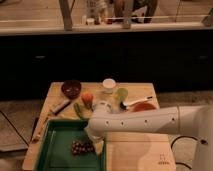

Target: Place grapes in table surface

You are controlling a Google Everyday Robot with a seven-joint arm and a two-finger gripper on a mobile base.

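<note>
White arm reaches in from the right, bends down at the wrist; end effector (92, 143) hangs low over the green tray's (55, 157) right part, fingers apart, nothing clamped btwn them. Grapes (81, 147), a small dark reddish-purple bunch, lie on the tray floor just left of the end effector, touching or nearly so; can't tell which. They are the only thing visible in the tray.

Table surface (135, 155), light tan wood, lies right of the end effector w/ a small dark logo mark (162, 161) near its front right corner.

Beyond the end effector, on the far part of the table:
- dark brown bowl (71, 88), far left; contents can't be made out.
- white cup (108, 83), straight beyond; inside not visible.
- small orange round item (87, 98) and a long green vegetable (79, 110), nearer, just left of the wrist.
- pale green round item (121, 93), beyond and right.
- orange bowl (145, 106), right of that, partly behind the arm, w/ a white spoon-like utensil (135, 102) lying over its left rim.
- dark-handled utensil (60, 106), left, btwn brown bowl and tray.
</note>
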